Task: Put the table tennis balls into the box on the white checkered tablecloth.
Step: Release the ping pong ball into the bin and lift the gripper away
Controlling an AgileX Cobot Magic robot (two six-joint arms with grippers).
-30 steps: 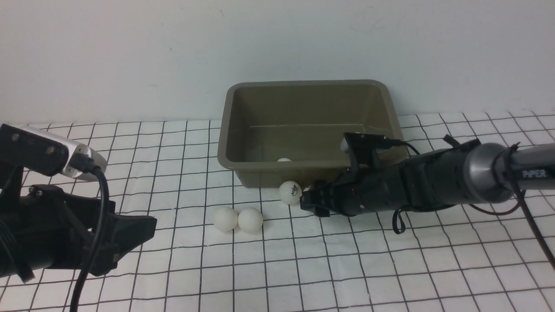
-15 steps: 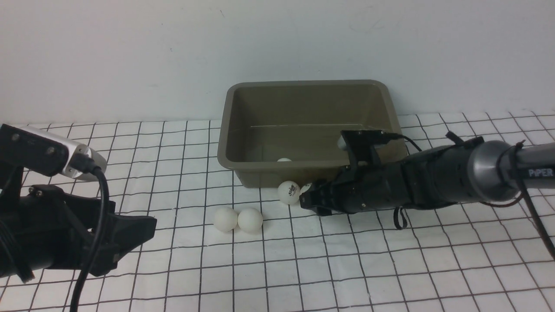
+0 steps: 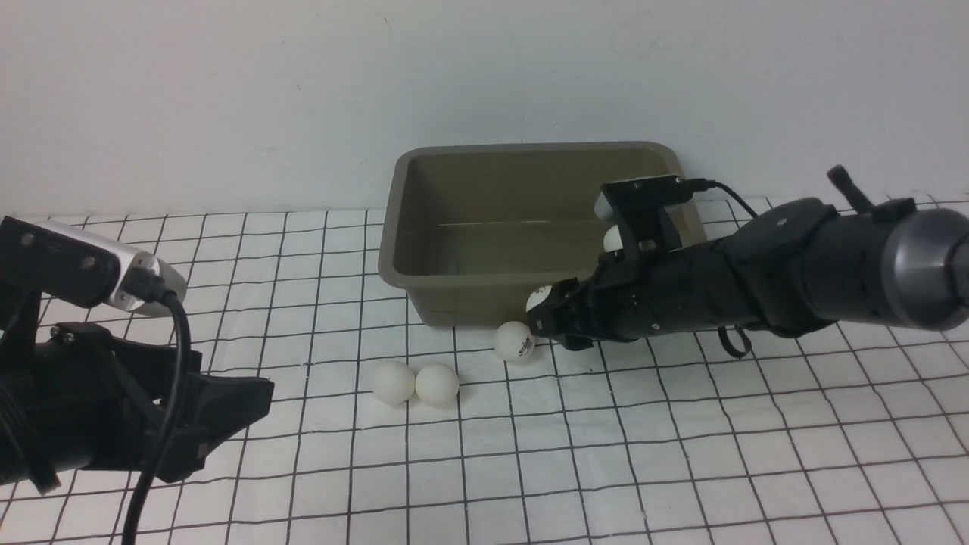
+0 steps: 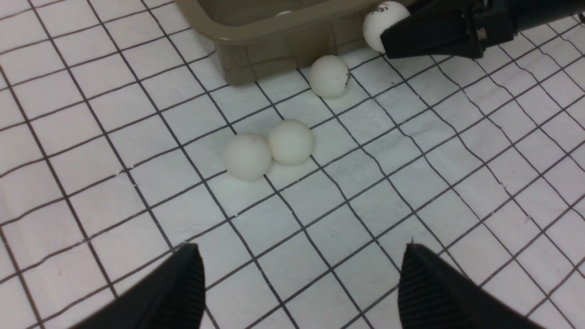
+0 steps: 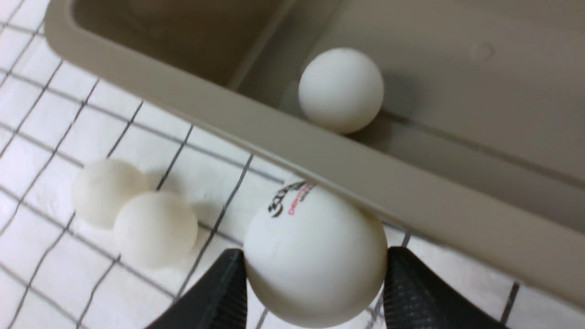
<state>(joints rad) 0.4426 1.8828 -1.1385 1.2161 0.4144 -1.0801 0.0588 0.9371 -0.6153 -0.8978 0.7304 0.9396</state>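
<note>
The olive-grey box (image 3: 469, 281) stands at the back of the white checkered tablecloth (image 3: 606, 454). My right gripper (image 3: 541, 314) is shut on a table tennis ball (image 3: 539, 299) with a printed logo, held just in front of the box's front wall and above the cloth; the right wrist view shows this ball (image 5: 315, 256) between the pads. Another logo ball (image 3: 515, 341) lies on the cloth just below it. Two plain balls (image 3: 394, 382) (image 3: 437, 383) touch each other further left. Two balls show inside the box. My left gripper (image 4: 301, 256) is open and empty, well short of the pair.
A white wall rises right behind the box. The right arm (image 3: 757, 288) reaches across the cloth in front of the box's right half. The right wrist view shows a ball (image 5: 340, 89) resting against the inside of the box's front wall (image 5: 411, 201).
My right gripper has risen from the cloth with the ball, up to the height of the box's front wall. The logo ball on the cloth rolled slightly right. The left arm has not moved.
</note>
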